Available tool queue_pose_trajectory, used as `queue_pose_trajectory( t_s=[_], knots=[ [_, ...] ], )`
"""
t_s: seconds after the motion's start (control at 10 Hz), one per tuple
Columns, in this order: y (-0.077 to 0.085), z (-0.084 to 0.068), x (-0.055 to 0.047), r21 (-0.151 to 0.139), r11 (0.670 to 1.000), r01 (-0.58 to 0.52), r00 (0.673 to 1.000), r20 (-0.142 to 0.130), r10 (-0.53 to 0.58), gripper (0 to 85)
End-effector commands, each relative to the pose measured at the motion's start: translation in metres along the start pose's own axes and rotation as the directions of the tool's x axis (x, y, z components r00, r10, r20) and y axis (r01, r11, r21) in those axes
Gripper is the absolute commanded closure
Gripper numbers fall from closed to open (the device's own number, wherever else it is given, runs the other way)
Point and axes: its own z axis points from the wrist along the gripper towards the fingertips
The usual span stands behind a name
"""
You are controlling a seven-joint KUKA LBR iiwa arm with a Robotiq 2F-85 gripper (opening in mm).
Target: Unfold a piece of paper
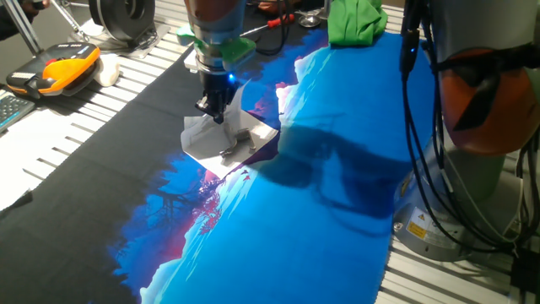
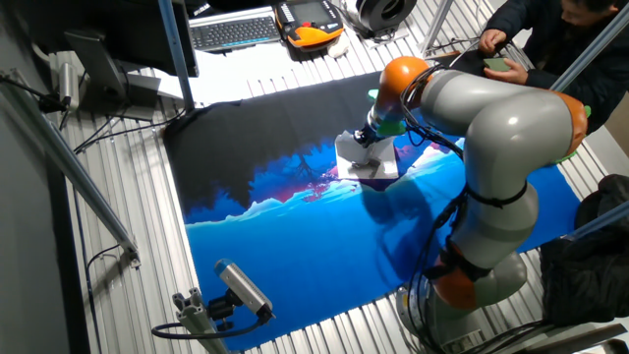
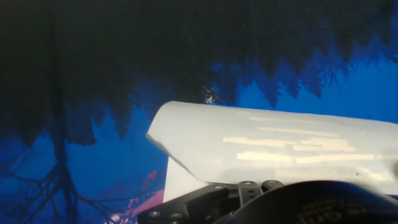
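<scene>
The piece of paper (image 1: 229,139) is small and white and lies on the blue and black printed cloth (image 1: 337,219). One flap is raised off the rest. My gripper (image 1: 216,110) stands straight over its far edge, fingers close together and pinched on that raised flap. From the other fixed view the paper (image 2: 371,162) shows just below the gripper (image 2: 366,138). In the hand view the lifted flap (image 3: 267,146) curls across the frame, close to the camera, and hides the fingertips.
A small grey metal clip (image 1: 234,153) rests on the paper's near part. An orange and black device (image 1: 63,67) and a green cloth (image 1: 354,21) lie at the back. The robot's base (image 1: 481,127) stands at the right. A person (image 2: 550,39) sits beyond the table.
</scene>
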Motion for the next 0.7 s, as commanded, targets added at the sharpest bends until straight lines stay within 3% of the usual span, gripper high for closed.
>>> queue_pose_trajectory(
  t_s=[0.0, 0.4, 0.6],
  knots=[
    [0.0001, -0.0001, 0.0002, -0.009, 1.0, -0.006, 1.0, -0.014, 0.006, 85.0],
    [0.0001, -0.0001, 0.0002, 0.004, 0.999, -0.051, 0.998, -0.021, 0.051, 85.0],
    [0.0001, -0.0001, 0.0002, 0.04, 0.999, -0.037, 0.999, 0.008, 0.037, 85.0]
  ],
)
